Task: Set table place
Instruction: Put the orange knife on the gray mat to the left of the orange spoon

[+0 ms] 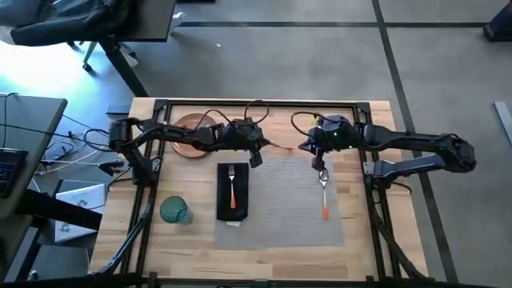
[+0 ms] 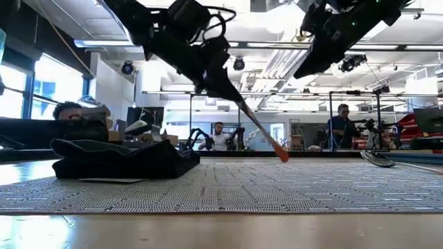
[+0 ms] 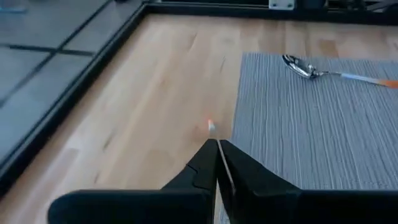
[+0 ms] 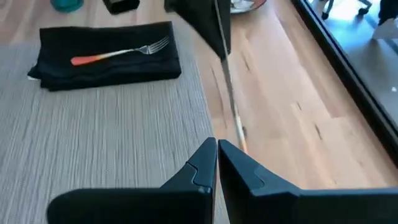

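Note:
A grey placemat point(image 1: 284, 200) lies on the light-wood table point(image 1: 360, 240). On the placemat's left part is a black napkin point(image 1: 232, 192) with an orange-handled fork point(image 4: 118, 55) on top. An orange-handled spoon point(image 1: 324, 192) lies on its right part. The orange-brown plate point(image 1: 190, 132) sits at the far left, partly under my left arm, and the teal glass point(image 1: 174, 210) stands left of the napkin. My left gripper point(image 1: 258, 156) is shut on a knife point(image 2: 259, 131) over the placemat's far edge. My right gripper point(image 4: 216, 144), shut and empty, hovers near the knife's handle end. My left gripper pinches the knife's silver blade end point(image 4: 222, 59) between its two fingers, which slant down toward the table's right. The knife hangs tilted below them along their line. Its orange handle end point(image 2: 281, 154) is lowest, just over the placemat's far edge; whether it touches, I cannot tell.
A black frame point(image 1: 264, 102) runs along the table's far edge, with cables looping over it. Bare wood lies right of the placemat point(image 4: 292, 112) and along the near edge. People and other robot arms show in the room behind the table.

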`<state>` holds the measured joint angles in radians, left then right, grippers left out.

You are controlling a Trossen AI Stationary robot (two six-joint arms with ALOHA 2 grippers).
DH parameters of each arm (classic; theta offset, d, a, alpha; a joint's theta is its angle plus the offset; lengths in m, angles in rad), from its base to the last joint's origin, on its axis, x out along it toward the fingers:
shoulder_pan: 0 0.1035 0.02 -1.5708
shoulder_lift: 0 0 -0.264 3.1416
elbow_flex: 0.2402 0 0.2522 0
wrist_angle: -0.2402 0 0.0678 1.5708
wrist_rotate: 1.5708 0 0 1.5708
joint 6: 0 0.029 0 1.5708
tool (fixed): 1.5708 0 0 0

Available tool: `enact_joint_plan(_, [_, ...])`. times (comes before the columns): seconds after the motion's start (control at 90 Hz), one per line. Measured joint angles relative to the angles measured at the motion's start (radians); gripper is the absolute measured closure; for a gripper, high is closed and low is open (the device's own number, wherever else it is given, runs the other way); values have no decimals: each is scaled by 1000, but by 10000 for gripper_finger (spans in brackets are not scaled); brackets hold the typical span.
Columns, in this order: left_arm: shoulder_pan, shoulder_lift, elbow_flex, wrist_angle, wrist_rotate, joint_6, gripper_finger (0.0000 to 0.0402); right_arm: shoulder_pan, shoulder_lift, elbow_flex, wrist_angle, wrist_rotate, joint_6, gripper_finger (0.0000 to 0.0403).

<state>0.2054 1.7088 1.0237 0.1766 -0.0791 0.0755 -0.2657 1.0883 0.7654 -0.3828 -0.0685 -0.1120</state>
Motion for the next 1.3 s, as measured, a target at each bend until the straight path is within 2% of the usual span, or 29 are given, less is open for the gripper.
enact_joint_plan(0.2, [0,-21,0,9,20,17,401,-15,107,0,106,15,-85,385])
enact_joint_plan(0.467, [-5,-27,0,42,50,27,401,-65,289,0,294,-24,-198,282])
enact_joint_plan(0.589, [-7,-27,0,54,51,32,401,-90,362,0,371,-70,-236,258])
enact_joint_plan(0.711, [-6,-27,0,57,51,33,401,-109,430,-1,452,-163,-232,252])
enact_joint_plan(0.922, [-6,-27,0,58,50,34,401,-110,498,-1,526,-234,-227,274])
enact_joint_plan(1.022, [-6,-27,1,58,50,34,401,-110,511,-1,530,-246,-222,312])
enact_joint_plan(1.144, [-6,-27,1,59,49,33,401,-110,513,-1,531,-246,-227,386])
enact_joint_plan(1.3, [-6,-28,1,62,33,33,400,-107,506,-1,530,-212,-202,397])
